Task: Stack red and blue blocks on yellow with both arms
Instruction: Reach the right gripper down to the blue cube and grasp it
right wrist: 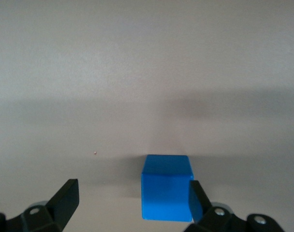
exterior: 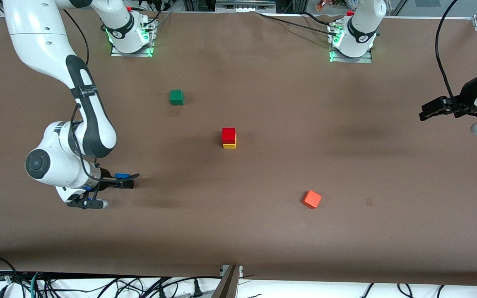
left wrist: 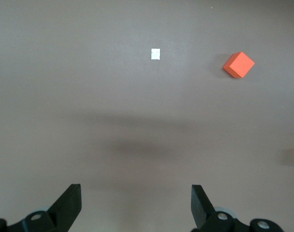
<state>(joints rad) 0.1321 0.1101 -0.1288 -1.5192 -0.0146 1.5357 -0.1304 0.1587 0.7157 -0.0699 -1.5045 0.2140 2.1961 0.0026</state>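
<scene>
The red block [exterior: 228,134] sits on top of the yellow block [exterior: 230,145] in the middle of the table. The blue block [exterior: 121,175] [right wrist: 166,191] stands toward the right arm's end, nearer the front camera than the stack. My right gripper [exterior: 128,181] [right wrist: 132,188] is open above it. One finger [right wrist: 195,198] is over the block's side, and the other stands well apart from it. My left gripper [exterior: 429,111] [left wrist: 136,189] hangs open over bare table at the left arm's end, with nothing between its fingers.
A green cube [exterior: 176,97] lies farther from the front camera than the stack, toward the right arm's base. An orange-red cube [exterior: 311,199] [left wrist: 239,65] lies nearer the front camera, toward the left arm's end. A small pale patch [exterior: 369,202] [left wrist: 155,54] marks the table beside it.
</scene>
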